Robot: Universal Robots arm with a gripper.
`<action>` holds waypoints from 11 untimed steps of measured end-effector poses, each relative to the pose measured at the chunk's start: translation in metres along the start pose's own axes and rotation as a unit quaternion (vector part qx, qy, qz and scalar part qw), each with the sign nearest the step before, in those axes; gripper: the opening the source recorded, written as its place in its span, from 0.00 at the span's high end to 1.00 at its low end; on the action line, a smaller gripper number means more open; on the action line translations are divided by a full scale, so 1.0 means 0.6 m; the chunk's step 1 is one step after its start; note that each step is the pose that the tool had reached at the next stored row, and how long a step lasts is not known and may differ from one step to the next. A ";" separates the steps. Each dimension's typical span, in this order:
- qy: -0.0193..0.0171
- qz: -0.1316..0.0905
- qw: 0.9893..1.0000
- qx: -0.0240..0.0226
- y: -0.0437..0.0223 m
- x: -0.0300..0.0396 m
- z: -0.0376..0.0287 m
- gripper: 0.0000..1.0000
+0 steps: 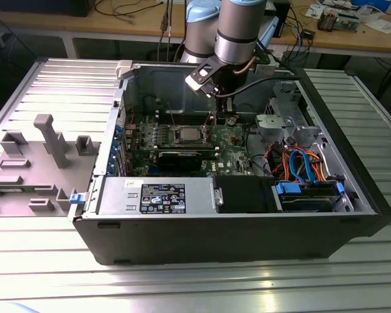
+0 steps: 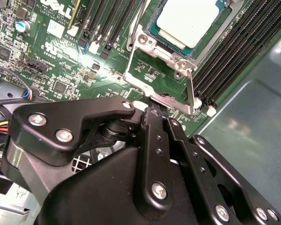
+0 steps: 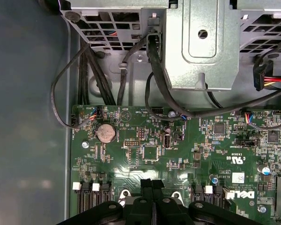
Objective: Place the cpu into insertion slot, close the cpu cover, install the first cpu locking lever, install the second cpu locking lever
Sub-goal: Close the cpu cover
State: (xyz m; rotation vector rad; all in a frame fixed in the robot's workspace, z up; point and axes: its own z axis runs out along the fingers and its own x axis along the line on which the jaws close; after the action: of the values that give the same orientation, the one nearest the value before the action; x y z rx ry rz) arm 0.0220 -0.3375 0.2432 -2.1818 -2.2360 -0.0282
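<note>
Gripper (image 2: pixel 159 116) fingers pressed together, holding nothing, tips low at the near edge of the socket (image 2: pixel 145 44); cpu (image 2: pixel 189 21) lies flat in it, just beyond the tips.

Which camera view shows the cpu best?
The second wrist view: the cpu is near, with its silver top plain to see. The exterior view shows the cpu as a small square on the motherboard.
</note>
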 end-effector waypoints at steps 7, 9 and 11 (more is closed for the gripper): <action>0.000 0.000 1.000 0.000 -0.002 0.000 0.000 0.89; 0.000 0.000 1.000 0.000 -0.003 0.000 0.000 0.89; 0.000 0.000 1.000 0.000 -0.004 0.000 0.000 0.89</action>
State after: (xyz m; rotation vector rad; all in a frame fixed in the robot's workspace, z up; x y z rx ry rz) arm 0.0195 -0.3375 0.2432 -2.1817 -2.2361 -0.0282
